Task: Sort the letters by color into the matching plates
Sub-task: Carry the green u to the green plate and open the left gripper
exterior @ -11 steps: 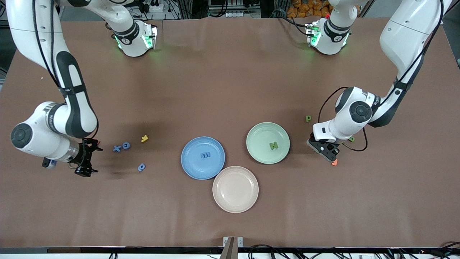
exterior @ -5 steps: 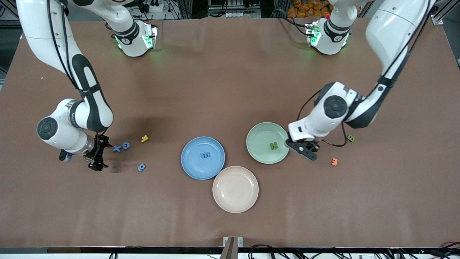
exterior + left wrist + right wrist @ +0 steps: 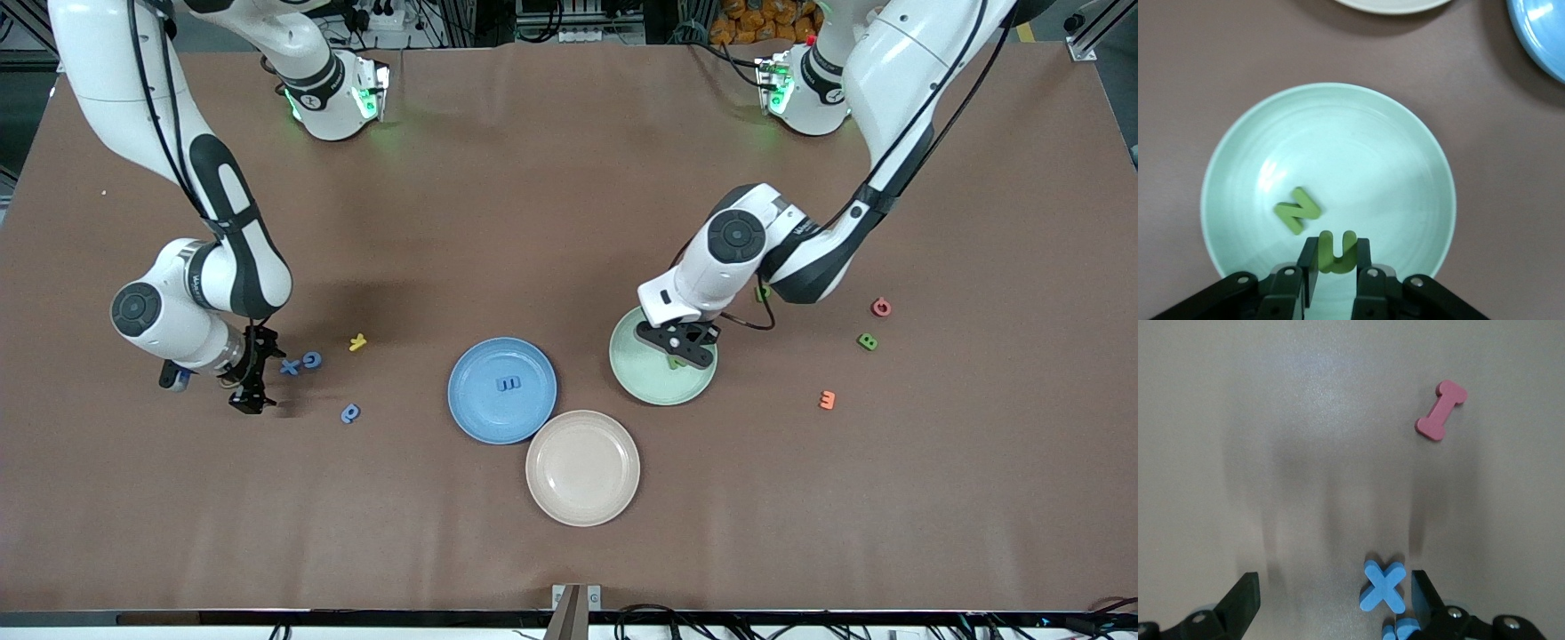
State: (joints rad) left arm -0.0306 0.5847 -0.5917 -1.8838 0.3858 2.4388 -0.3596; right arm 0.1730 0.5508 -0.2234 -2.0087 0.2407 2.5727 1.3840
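Note:
My left gripper (image 3: 680, 348) hangs over the mint green plate (image 3: 640, 373), shut on a green letter U (image 3: 1337, 252). A green N (image 3: 1298, 210) lies in that plate (image 3: 1358, 147). My right gripper (image 3: 251, 391) is open, low over the table beside the blue X (image 3: 289, 365); in the right wrist view the X (image 3: 1385, 587) lies just inside one finger (image 3: 1425, 593). A blue G (image 3: 311, 359) sits next to the X, and another blue letter (image 3: 350, 412) lies nearer the camera. The blue plate (image 3: 480, 409) holds a blue E (image 3: 508, 384). A green B (image 3: 867, 341) lies toward the left arm's end.
A beige plate (image 3: 582, 468) touches the blue plate, nearer the camera. A yellow Y (image 3: 357, 341) lies near the blue letters. An orange letter (image 3: 827, 400) and a red letter (image 3: 880, 308) lie near the green B. A pink letter (image 3: 1441, 410) shows in the right wrist view.
My left arm swung from the table near the orange letter to over the green plate, carrying the green U. My right gripper moved toward the blue X.

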